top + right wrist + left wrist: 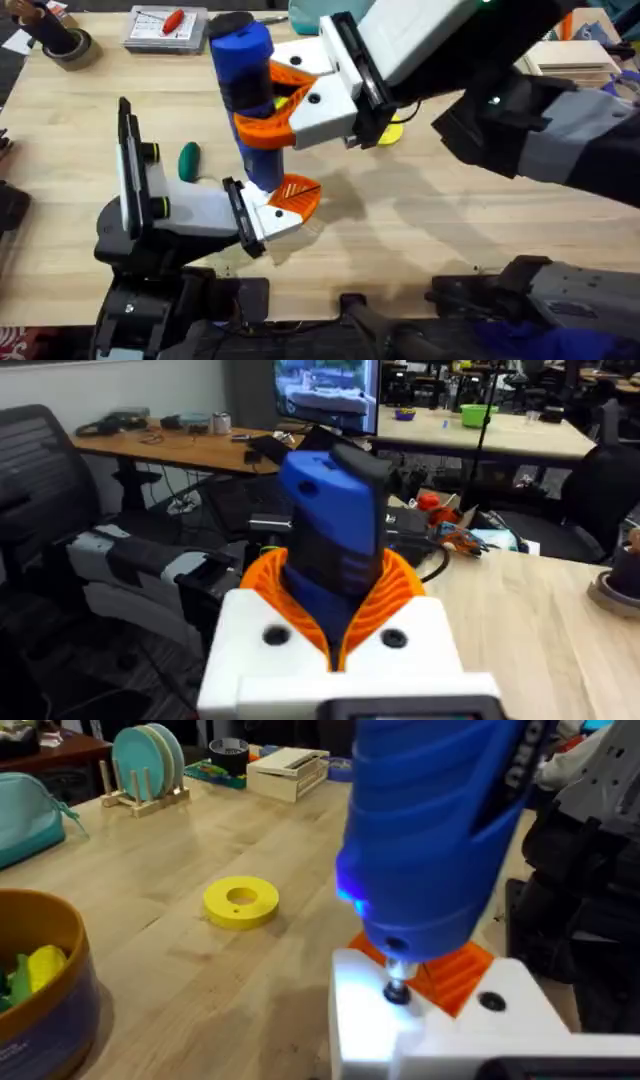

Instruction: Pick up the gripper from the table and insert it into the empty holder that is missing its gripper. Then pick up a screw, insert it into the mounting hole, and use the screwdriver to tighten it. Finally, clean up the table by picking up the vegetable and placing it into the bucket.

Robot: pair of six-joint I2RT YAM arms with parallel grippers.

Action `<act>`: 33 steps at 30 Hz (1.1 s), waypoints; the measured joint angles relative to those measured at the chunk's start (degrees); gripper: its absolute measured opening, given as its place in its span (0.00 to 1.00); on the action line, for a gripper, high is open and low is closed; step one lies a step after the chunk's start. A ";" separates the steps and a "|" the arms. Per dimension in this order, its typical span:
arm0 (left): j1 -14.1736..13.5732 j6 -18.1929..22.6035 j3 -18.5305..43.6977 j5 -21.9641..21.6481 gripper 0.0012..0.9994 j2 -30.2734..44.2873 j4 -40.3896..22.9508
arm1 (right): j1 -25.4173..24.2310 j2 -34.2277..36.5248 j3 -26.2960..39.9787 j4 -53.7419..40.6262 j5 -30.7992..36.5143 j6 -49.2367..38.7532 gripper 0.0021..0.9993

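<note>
The right gripper (268, 98) has its jaws clamped round one blue screwdriver (246, 75), held upright, its metal tip (396, 988) on the white holder (420, 1020) by the left gripper (290, 200), whose jaws are shut. The right arm reaches across from the right. One green vegetable (189, 160) lies on the table (420, 230); one bucket (45, 985) stands near a yellow ring (241, 902).
</note>
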 joint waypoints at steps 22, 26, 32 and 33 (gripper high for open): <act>0.01 0.76 0.00 -1.23 0.01 -0.76 0.18 | 0.12 2.08 4.70 -2.24 -2.08 1.74 0.02; 0.02 0.83 0.00 -1.87 0.01 -0.76 0.26 | 0.12 2.19 9.89 -4.78 -3.07 3.28 0.02; 0.02 0.83 0.00 -1.97 0.01 -0.76 0.26 | 0.11 2.16 18.74 -5.28 -3.61 3.60 0.02; 0.02 0.83 0.00 -2.00 0.01 -0.76 0.26 | 0.11 2.16 19.49 -5.22 -3.67 3.59 0.02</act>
